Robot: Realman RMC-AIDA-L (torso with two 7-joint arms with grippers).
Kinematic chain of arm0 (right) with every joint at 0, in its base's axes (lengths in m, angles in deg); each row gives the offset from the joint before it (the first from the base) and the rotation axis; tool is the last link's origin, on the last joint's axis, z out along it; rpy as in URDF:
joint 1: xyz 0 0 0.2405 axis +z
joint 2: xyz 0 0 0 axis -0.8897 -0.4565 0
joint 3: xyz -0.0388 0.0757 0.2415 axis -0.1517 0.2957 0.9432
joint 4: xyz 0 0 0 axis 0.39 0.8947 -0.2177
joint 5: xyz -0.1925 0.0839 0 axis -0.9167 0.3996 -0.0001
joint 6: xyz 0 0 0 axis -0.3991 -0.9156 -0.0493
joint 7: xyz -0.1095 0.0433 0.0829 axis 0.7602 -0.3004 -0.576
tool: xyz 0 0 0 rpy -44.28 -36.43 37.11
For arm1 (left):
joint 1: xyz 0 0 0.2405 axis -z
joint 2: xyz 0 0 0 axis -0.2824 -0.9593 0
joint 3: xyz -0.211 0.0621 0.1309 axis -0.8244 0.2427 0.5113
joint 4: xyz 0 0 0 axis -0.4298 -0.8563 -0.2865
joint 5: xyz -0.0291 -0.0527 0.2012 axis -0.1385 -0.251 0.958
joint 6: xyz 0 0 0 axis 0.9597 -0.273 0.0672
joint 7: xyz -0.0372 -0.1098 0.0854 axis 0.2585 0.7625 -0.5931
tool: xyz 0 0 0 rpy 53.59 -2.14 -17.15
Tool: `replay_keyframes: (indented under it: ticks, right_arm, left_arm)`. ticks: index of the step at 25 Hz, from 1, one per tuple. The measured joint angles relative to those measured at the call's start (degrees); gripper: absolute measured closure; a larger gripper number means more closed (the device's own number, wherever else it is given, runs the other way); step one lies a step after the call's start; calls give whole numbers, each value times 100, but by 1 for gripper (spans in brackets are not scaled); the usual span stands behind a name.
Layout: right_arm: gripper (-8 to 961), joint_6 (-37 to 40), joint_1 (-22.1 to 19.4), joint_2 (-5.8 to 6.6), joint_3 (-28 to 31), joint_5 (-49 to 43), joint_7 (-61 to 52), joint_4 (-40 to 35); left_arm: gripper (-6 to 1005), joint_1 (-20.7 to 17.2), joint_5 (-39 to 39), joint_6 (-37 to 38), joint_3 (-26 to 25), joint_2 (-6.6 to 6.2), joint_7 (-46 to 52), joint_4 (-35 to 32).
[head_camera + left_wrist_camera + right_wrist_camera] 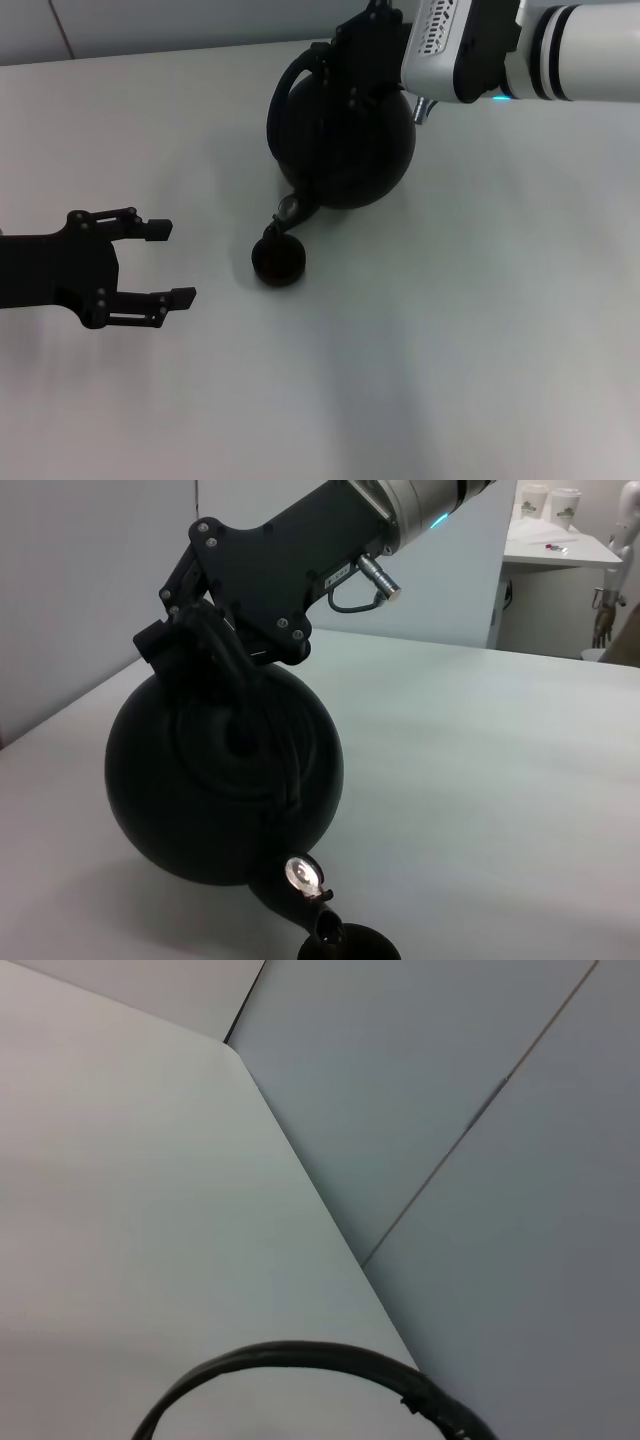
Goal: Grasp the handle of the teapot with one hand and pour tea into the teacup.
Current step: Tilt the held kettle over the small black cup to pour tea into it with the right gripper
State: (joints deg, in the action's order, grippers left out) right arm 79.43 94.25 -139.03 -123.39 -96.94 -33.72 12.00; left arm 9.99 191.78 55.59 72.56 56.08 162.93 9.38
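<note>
— Two grippers on view; what's the left gripper (168, 262) doing?

— It hangs low over the white table (480, 330) on the near left, fingers spread wide with nothing between them, well apart from the crockery.

— And further right?

— The teacup (279, 262) sits on the table, right under the spout. The teapot (345, 140) is tipped forward, its spout down at the cup's rim.

— Who holds it?

— The right gripper (190, 630), reaching in from the far right. Its fingers are clamped on the handle (225, 660) at the top of the arch, the pot's body hanging below them. The right wrist view shows only the handle's curved black hoop against the tabletop.
</note>
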Motion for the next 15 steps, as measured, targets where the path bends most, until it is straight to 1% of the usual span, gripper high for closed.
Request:
replay_keyframes:
  ticks: [6,15]
  right_arm:
    - [857,0,-3,0,-59,-200,-27,-35]
    - [859,0,17,0,-82,-228,-23,-66]
  left_arm:
    - [139,-3,0,0,0,-3,0,0]
    - [139,-3,0,0,0,-3,0,0]
